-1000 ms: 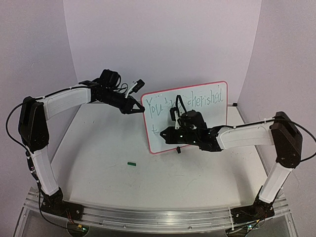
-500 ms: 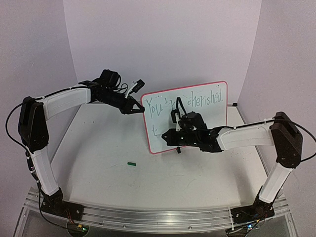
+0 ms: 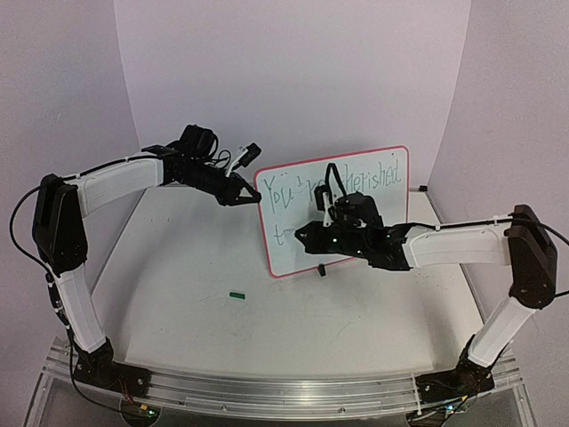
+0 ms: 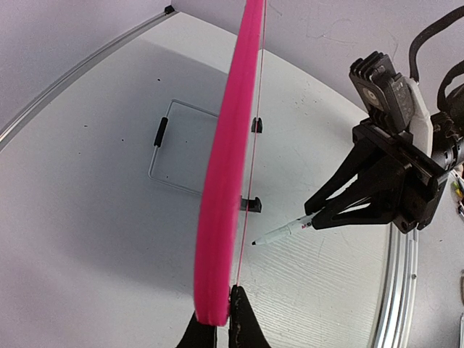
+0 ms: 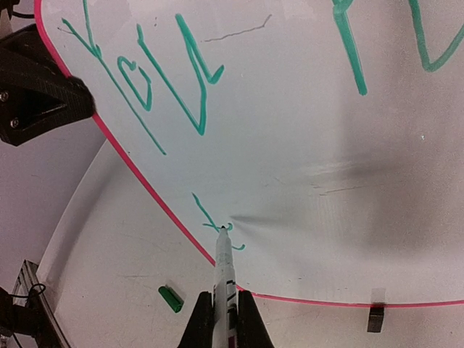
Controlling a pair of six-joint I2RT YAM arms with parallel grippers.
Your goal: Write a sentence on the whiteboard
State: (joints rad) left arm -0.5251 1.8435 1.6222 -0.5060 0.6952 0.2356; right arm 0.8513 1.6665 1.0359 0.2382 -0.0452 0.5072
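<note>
One whiteboard (image 3: 286, 253) with a pink-red frame stands upright on its long edge at the middle back of the table (image 3: 178, 267), resting on two black clip feet (image 4: 251, 205). Two arms work at it. The left gripper (image 3: 253, 199) pinches the board's upper left edge, its fingers (image 4: 243, 326) pressed onto the frame from both sides. The right gripper (image 3: 302, 238) is closed on one green marker (image 5: 223, 264), whose tip touches the board low on the left. The sentence (image 3: 373, 181) is in green. Its first line reads "You're cherished", partly hidden behind the right arm in the top view. Of the second line only a first small letter shows, at the marker tip. One green marker cap (image 3: 236, 294) lies on the table in front of the board, apart from it.
</note>
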